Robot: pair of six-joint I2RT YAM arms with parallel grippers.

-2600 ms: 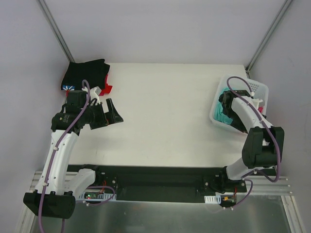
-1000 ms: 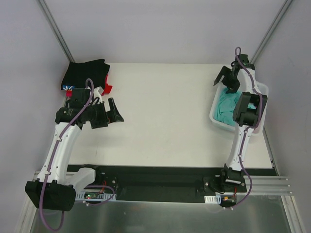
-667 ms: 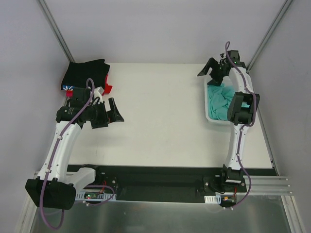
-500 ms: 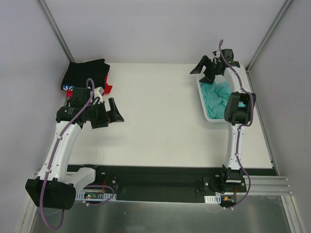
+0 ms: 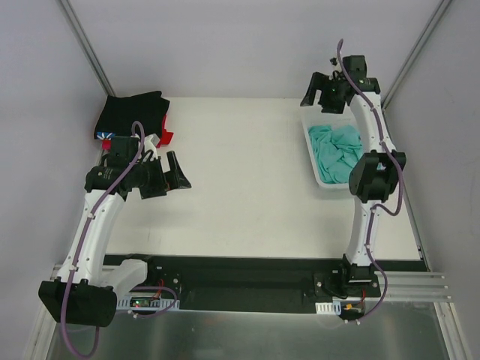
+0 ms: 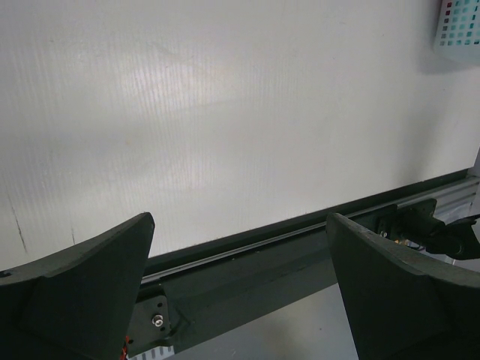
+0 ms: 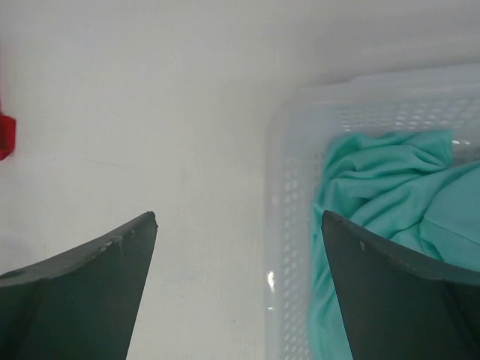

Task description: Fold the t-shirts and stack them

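A teal-green t-shirt (image 5: 337, 150) lies crumpled in the white lattice basket (image 5: 310, 142) at the right of the table. My right gripper (image 5: 322, 96) hovers open and empty over the basket's far end. In the right wrist view the gripper (image 7: 238, 217) straddles the basket's rim (image 7: 289, 225), with the teal shirt (image 7: 382, 180) to the right. A folded black t-shirt (image 5: 131, 112) rests on a red one (image 5: 165, 136) in the far left corner. My left gripper (image 5: 169, 180) stands open and empty just in front of that pile, aimed at bare table (image 6: 225, 112).
Grey walls with metal corner posts (image 5: 86, 45) close in the table at the back and sides. A black rail (image 5: 240, 274) carrying both arm bases runs along the near edge. A corner of the basket (image 6: 457, 22) shows far off in the left wrist view.
My right arm has lifted out of the basket and swung to its far end. The basket has slid left and turned straight. The left arm has stayed put.
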